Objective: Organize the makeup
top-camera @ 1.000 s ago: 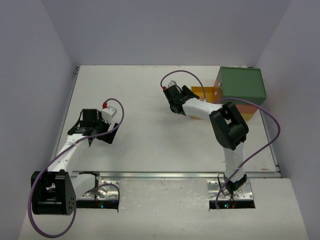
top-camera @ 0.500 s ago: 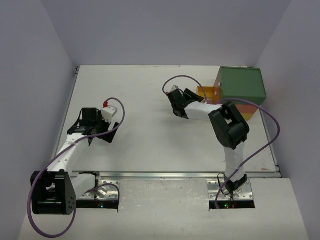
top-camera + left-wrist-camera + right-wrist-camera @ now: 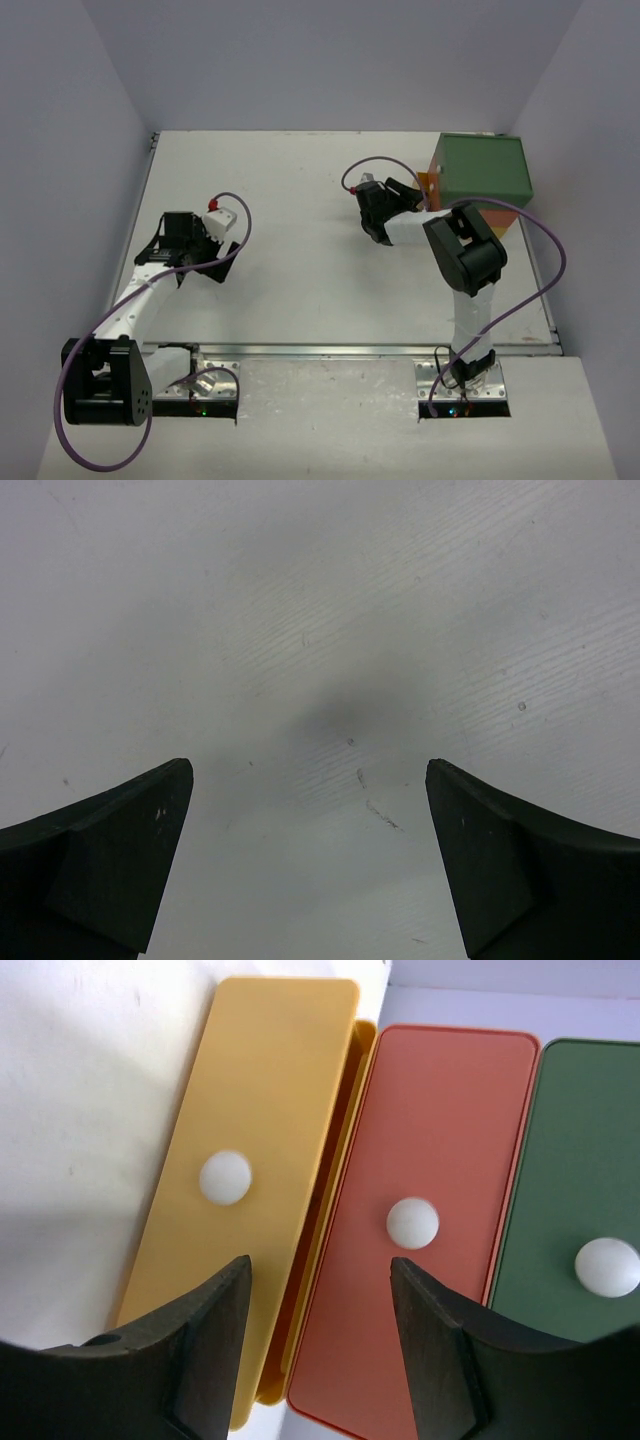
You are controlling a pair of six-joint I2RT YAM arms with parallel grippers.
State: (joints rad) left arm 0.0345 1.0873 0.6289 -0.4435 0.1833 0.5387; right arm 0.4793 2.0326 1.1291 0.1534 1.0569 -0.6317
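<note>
Makeup: none in view, possibly inside drawer box [image 3: 480, 170].
Right claw [image 3: 320, 1295] half open, empty, facing box's ajar yellow drawer [image 3: 260, 1080]; left claw [image 3: 308, 780] wide open, empty, over tabletop [image 3: 290, 180] well left of box. Drawer probably light, stiff, slick: grip white knob [image 3: 225, 1177].

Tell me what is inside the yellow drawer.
The yellow drawer sits slightly pulled out beside the orange drawer, showing only a thin strip of its side wall. Its front panel covers the inside, so any contents cannot be seen.
</note>
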